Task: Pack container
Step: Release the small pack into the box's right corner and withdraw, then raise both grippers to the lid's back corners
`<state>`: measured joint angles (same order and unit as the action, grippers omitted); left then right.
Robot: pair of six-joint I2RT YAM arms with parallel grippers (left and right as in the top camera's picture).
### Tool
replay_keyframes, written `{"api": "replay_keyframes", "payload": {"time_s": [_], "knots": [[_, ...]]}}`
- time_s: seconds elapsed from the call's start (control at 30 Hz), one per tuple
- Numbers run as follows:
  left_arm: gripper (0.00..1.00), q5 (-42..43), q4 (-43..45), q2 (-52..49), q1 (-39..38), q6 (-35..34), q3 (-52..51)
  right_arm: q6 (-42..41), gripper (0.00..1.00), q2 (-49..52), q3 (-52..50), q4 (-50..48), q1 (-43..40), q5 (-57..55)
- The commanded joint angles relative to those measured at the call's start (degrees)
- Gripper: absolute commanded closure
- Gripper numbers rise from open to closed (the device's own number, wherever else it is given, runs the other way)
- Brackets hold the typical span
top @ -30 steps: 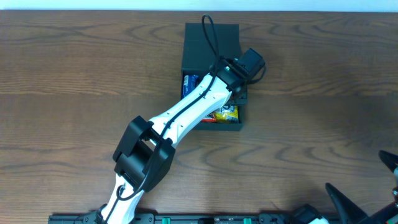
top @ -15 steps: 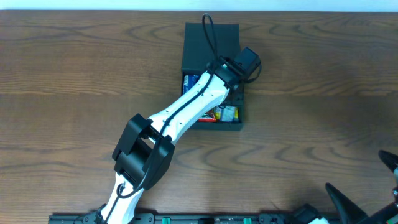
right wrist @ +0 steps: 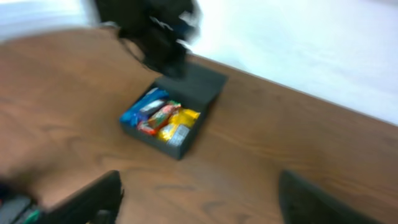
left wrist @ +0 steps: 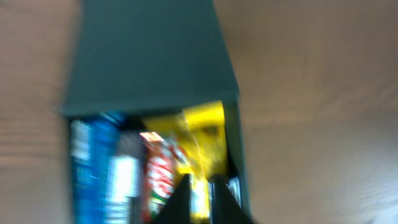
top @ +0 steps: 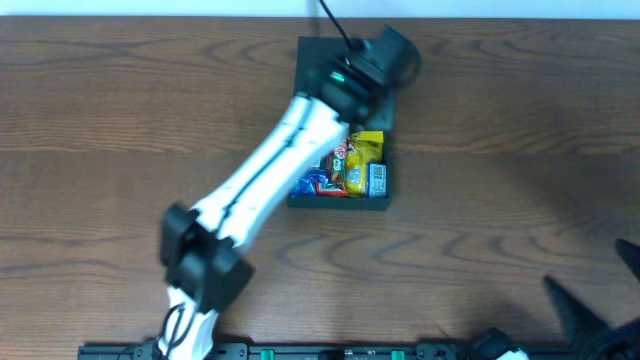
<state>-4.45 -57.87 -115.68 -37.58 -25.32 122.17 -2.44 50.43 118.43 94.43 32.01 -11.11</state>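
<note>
The dark teal-grey container [top: 340,204] stands at the back middle of the table, its flap lid [top: 322,75] open and laid back. Inside lie a blue packet [left wrist: 93,168], a red packet [left wrist: 163,174] and a yellow packet [left wrist: 199,134]. My left wrist [top: 375,60] hangs over the lid's far right corner. The left gripper [left wrist: 202,199] is blurred, its fingers almost together with nothing between them, above the yellow packet. My right gripper [right wrist: 199,199] is wide open and empty, high at the front right, far from the container [right wrist: 146,138].
The brown wooden table [top: 520,150] runs round the container on all sides. The left arm [top: 260,180] crosses diagonally from the front edge over the container's left half. A pale wall [right wrist: 311,43] lies beyond the table's back edge.
My left gripper has risen out of the container and moved back toward the lid, and the arm has stretched out. The packets inside now show. The right gripper has shifted slightly.
</note>
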Motion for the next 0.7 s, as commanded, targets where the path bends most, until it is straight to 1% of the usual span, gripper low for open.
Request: {"api": "replay_keyframes", "payload": {"time_s": [0.0,0.03,0.07,0.2,0.3,0.37,0.43,0.53,0.6,0.67], "knots": [[0.94,-3.2,-0.1,5.7,6.8,2.7,2.1,-6.1,0.82,-0.1,-3.3,-2.0,0.2,-7.8],[0.94,-2.8,-0.2,6.1,8.5,2.7,2.1,-7.5,0.95,-0.1,-4.9,-3.2,0.2,-8.5],[0.94,-1.7,-0.2,6.4,10.9,3.4,2.1,-8.5,0.99,-0.1,-6.6,-4.7,0.2,-8.7],[0.94,2.6,-0.2,5.9,19.8,5.9,1.6,-10.4,0.99,1.2,-17.8,-13.9,0.2,-8.7],[0.94,3.0,0.5,4.9,25.3,8.2,1.6,-13.1,0.99,4.8,-25.2,-22.0,-0.2,-8.6],[0.94,6.2,1.2,3.4,29.4,8.2,1.6,-16.2,0.99,9.6,-28.2,-27.9,-2.4,-8.3],[0.94,8.3,2.2,1.3,32.3,6.1,1.6,-18.4,0.99,14.1,-28.6,-31.3,-5.3,-6.4],[0.94,11.1,3.8,-3.0,35.3,2.2,1.6,-20.2,0.98,20.7,-28.6,-36.1,-10.8,0.3],[0.94,14.8,4.9,-6.0,36.4,1.2,1.6,-22.1,0.99,25.2,-28.6,-37.0,-14.0,1.7],[0.94,17.6,5.5,-9.0,36.6,0.9,1.6,-26.8,0.99,29.4,-28.6,-36.5,-16.2,2.3]]}}
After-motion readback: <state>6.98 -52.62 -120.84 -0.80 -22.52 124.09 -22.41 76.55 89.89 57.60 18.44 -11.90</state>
